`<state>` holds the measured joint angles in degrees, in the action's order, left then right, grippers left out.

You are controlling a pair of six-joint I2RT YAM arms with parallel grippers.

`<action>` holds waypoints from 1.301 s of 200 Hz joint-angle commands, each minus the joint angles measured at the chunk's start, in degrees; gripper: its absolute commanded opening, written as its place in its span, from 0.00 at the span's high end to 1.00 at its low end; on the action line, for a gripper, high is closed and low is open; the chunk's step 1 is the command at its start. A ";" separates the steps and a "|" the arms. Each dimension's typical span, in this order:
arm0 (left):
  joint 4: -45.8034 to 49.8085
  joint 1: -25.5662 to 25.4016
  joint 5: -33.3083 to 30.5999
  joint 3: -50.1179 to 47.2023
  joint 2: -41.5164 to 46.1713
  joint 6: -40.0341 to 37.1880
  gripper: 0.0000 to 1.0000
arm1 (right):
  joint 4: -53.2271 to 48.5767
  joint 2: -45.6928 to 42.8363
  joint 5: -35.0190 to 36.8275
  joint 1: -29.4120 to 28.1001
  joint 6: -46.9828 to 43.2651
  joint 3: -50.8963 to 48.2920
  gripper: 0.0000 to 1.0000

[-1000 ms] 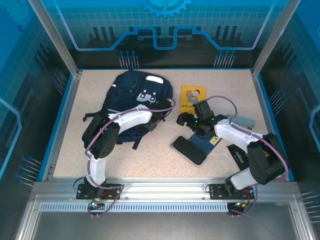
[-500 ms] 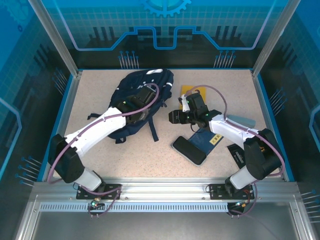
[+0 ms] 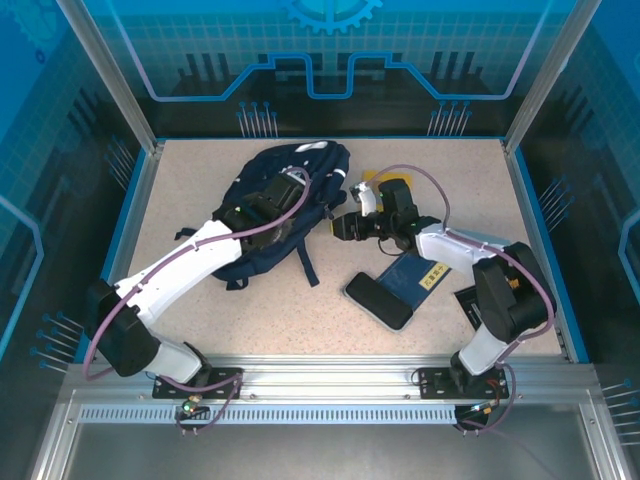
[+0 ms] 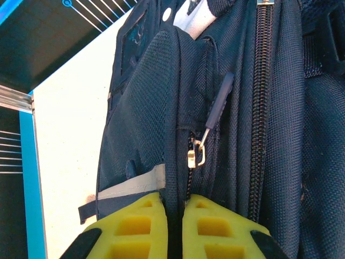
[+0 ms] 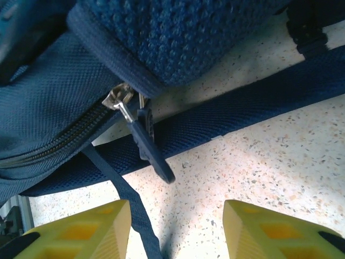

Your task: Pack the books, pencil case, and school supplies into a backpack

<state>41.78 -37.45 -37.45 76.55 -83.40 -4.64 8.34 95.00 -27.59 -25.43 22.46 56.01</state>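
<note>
Currently the left tool [image 4: 175, 218] clenches a seam of the large navy fabric backpack [image 3: 322, 165], at eleven o'clock on the speckled bench [image 3: 460, 170]; the right tool [image 5: 175, 229], released, hovers over bare bench at the backpack's three-o'clock edge.

Bright, even light falls from overhead on the speckled beige bench [image 3: 450, 170]. My arms throw only soft, short shadows, and the blue patterned enclosure walls [image 3: 40, 200] stay dim. The large navy-blue fabric backpack [image 3: 320, 175] reads nearly black there, its folds lost. From my left wrist, mesh and zip are crisp, the bench strip at the left edge washes out pale, and my left tool's [image 4: 174, 200] yellow pads go soft. From my right wrist, my right tool's [image 5: 175, 209] pads blur, and the dark blue webbing strap [image 5: 242, 108] casts a dull shadow.
</note>
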 commanded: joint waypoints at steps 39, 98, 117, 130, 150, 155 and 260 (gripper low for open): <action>-4.24 -0.21 -2.86 0.66 3.64 1.65 0.96 | 7.94 1.48 -4.96 0.65 2.16 1.48 0.59; -4.34 -0.19 -2.54 0.61 3.85 2.01 0.96 | 4.26 2.53 -3.48 0.65 1.15 3.12 0.65; -4.28 -0.21 -2.45 0.67 3.94 2.09 0.96 | 3.77 3.29 -3.51 0.65 1.08 3.41 0.66; -4.25 -0.17 -2.45 0.73 3.94 2.10 0.97 | 3.08 3.81 -3.88 0.64 1.01 3.90 0.70; -4.23 -0.16 -2.45 0.78 3.94 2.44 0.97 | 2.63 3.79 -3.61 0.65 1.10 4.03 0.83; -4.22 -0.13 -2.49 0.79 3.94 2.58 0.97 | 2.65 3.69 -3.53 0.65 1.10 3.91 0.85; -2.44 0.24 -0.40 4.09 -2.46 16.18 0.98 | -4.65 -5.18 8.38 -5.01 -7.88 -2.37 1.00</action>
<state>42.61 -37.47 -35.70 76.49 -84.07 3.92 6.57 92.97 -23.81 -28.36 18.90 56.03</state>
